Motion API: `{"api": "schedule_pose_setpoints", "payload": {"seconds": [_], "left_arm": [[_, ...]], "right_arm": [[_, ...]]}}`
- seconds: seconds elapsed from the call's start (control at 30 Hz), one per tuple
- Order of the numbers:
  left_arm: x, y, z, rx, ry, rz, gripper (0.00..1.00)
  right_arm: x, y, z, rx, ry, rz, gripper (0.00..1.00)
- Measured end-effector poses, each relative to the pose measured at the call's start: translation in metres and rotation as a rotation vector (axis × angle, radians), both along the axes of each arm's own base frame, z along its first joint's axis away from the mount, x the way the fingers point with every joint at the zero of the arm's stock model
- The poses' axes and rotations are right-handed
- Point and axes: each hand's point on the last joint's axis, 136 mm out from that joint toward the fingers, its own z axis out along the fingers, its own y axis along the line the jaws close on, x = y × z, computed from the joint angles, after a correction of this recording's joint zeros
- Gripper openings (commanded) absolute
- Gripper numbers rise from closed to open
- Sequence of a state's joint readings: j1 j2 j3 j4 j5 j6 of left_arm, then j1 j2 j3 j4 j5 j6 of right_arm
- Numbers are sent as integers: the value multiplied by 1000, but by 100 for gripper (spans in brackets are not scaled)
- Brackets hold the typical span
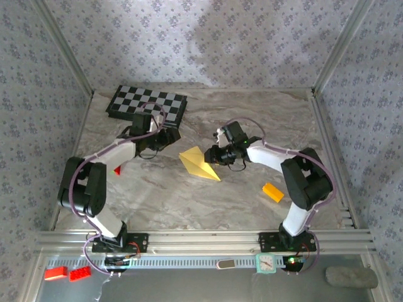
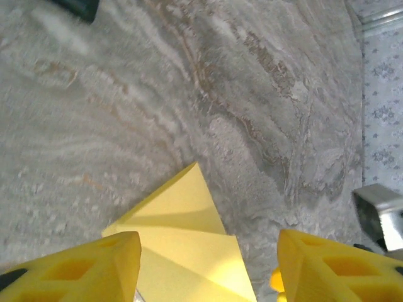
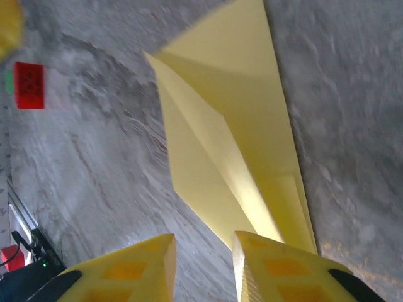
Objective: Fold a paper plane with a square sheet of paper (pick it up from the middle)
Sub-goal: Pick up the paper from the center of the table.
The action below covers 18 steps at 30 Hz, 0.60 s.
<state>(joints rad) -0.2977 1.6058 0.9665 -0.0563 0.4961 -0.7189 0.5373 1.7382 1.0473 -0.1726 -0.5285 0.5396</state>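
The square sheet of paper (image 1: pixel 200 163) lies on the marble table between the two arms, folded into a yellow pointed kite shape with a centre crease, like a paper plane. My left gripper (image 1: pixel 165 139) hovers at its left side. In the left wrist view its yellow fingers (image 2: pixel 94 267) stand wide apart above the paper (image 2: pixel 189 233) without touching it. My right gripper (image 1: pixel 215 155) is at the paper's right side, slightly open. In the right wrist view bare marble shows between its fingers (image 3: pixel 277 267), and one finger overlaps the edge of the paper (image 3: pixel 233 126).
A checkerboard (image 1: pixel 148 104) lies at the back left, just behind the left gripper. A small orange-yellow block (image 1: pixel 272 192) sits near the right arm. A small red piece (image 1: pixel 118 170) lies by the left arm and also shows as a red piece (image 3: pixel 28 85) in the right wrist view. Patterned walls surround the table.
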Motion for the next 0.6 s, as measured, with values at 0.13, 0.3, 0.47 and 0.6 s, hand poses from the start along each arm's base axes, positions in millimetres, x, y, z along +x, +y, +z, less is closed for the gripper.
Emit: {"api": "schedule_pose_setpoints", "payload": {"seconds": [0.13, 0.3, 0.47, 0.6], "left_arm": [[-17, 5, -8, -5, 48, 42, 82], [-30, 11, -12, -8, 69, 74, 89], [-39, 11, -18, -10, 91, 78, 91], [-42, 10, -21, -11, 100, 76, 91]], "right_arm": [[9, -1, 0, -8, -29, 4, 39], [16, 1, -17, -34, -24, 28, 41], [17, 4, -31, -44, -3, 58, 36], [16, 10, -33, -20, 6, 90, 30]]}}
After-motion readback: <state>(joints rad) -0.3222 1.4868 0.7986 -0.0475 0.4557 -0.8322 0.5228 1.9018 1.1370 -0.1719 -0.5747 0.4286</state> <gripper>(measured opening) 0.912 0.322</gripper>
